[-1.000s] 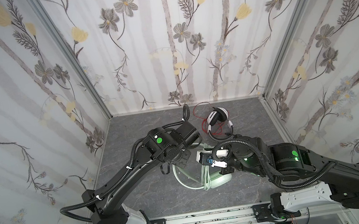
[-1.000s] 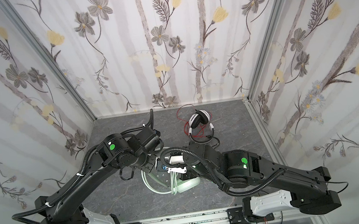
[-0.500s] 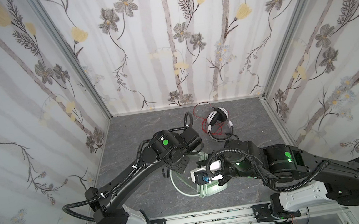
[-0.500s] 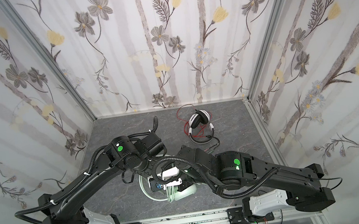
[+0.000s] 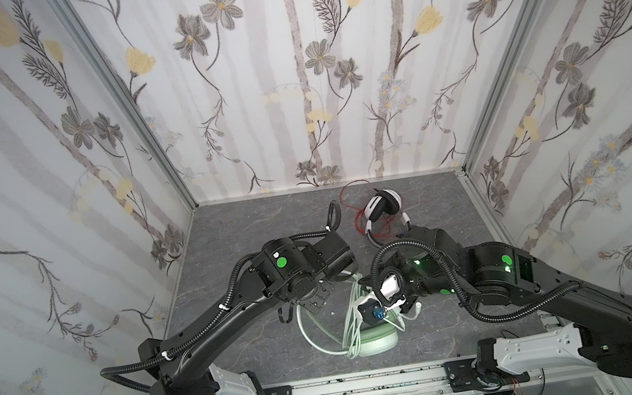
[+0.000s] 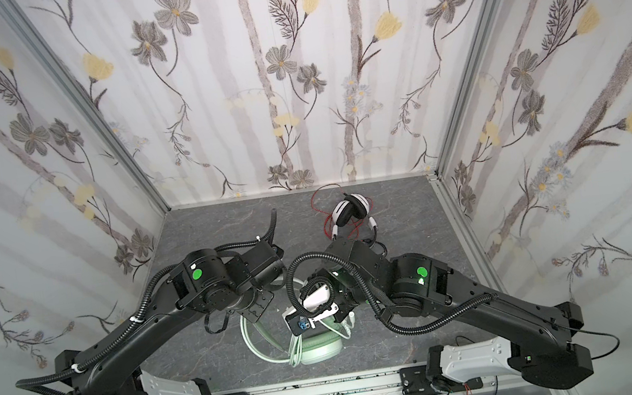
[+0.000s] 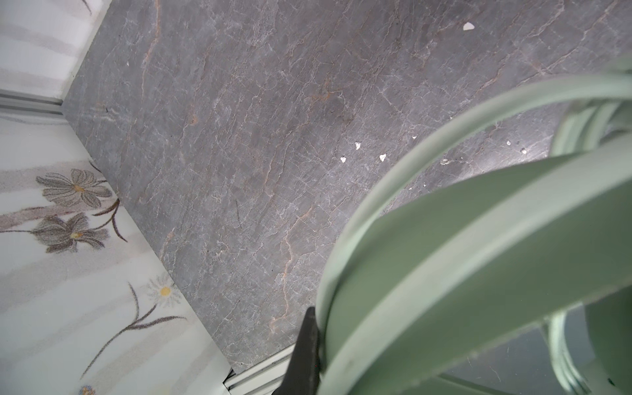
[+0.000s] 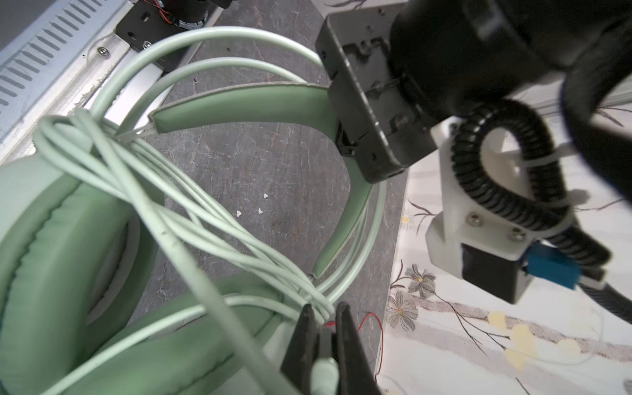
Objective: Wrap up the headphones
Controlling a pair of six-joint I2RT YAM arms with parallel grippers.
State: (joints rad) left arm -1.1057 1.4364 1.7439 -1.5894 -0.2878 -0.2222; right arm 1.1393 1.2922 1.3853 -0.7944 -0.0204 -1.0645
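- mint-green headset [image 5: 375, 347]: held up above grey table [image 5: 252, 232], betw. both arms.
- left gripper [image 8: 346, 145]: jaws clamped on the headset's headband [image 7: 461, 256], at top of its arch.
- right gripper [image 8: 323, 330]: jaws closed on strands of pale green cord [image 8: 172, 243], just beside headset's ear cup [image 8: 51, 256].
- Cord: several loose loops over that cup & across gap under headband.
- white-and-black headset [image 5: 383, 208] w/ thin red cord [image 5: 357, 220]: well apart from mint-green headset, on its far side; neither gripper touches it.
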